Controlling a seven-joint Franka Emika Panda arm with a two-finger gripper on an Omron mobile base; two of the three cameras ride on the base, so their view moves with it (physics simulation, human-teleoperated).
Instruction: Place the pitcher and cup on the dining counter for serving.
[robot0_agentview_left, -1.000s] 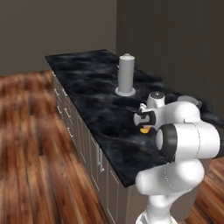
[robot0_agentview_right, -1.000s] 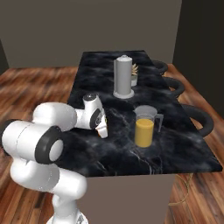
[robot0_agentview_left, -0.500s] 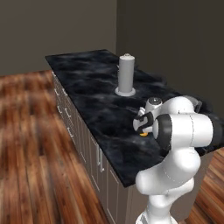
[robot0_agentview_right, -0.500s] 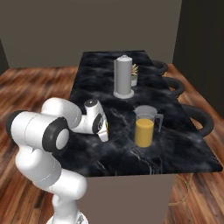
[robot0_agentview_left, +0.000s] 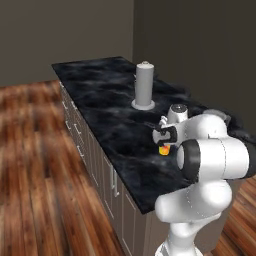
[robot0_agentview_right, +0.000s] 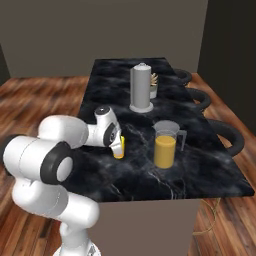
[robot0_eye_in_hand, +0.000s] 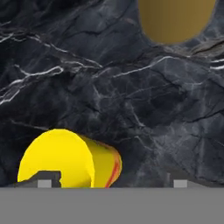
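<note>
Gripper (robot0_eye_in_hand: 109, 183) spread wide beside yellow cup (robot0_eye_in_hand: 70, 158) on dining counter (robot0_agentview_right: 200, 170); risks tipping cup if retreat clips rim.

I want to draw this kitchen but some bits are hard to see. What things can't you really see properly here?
- The cup: in the right base view the gripper covers its top; in the left base view just an orange-yellow bit shows.
- The pitcher: cut off by the hand view's top edge.
- The small plant: mostly hidden behind the grey knob-topped cylinder, too small to identify.
- The dining counter: its near end is hidden by the arm in the left base view.
</note>
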